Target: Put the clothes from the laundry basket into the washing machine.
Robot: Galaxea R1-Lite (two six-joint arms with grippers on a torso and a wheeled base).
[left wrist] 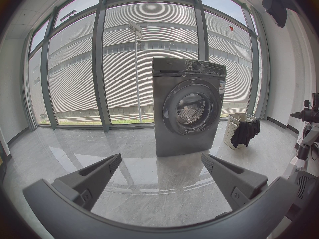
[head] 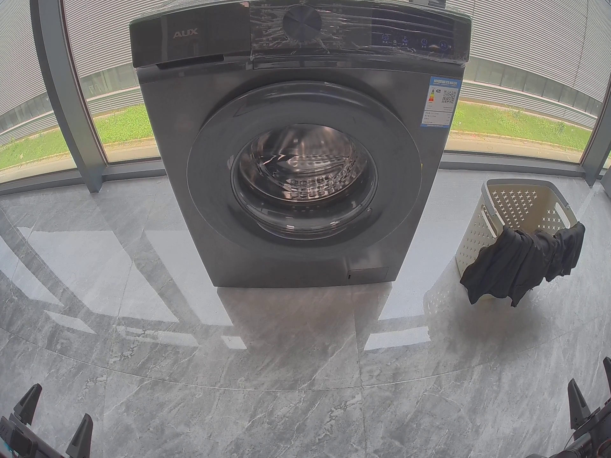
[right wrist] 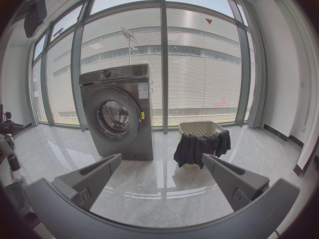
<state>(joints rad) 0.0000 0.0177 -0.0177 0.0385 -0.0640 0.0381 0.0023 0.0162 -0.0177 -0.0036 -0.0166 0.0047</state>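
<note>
Head view is showing the washing machine (head: 299,147) standing in the upper middle of the frame on the grey stone floor (head: 254,364), its round door (head: 303,179) facing the robot. The door appears to be sitting flush against the front, so it is probably shut and will need opening before anything goes in.

The laundry basket (head: 474,236) is sitting at the right of the frame, just beside the machine's lower right corner and apart from it. The dark clothes (head: 522,259) are hanging over the basket's near rim, partly inside and partly trailing down the outer wall towards the floor. Draped like that, they are offering a loose fold that a gripper could pinch from the front without reaching deep into the basket.

The left gripper (left wrist: 160,157) is hovering low at the bottom left corner of the head frame, its fingers spread wide and holding nothing. The right gripper (right wrist: 161,156) is sitting at the bottom right corner, fingers likewise parted and empty. Both are well apart from the basket and the machine, seemingly waiting in a ready pose.

Judging by the layout, the task is only beginning, and the right arm is lying nearer the clothes.
</note>
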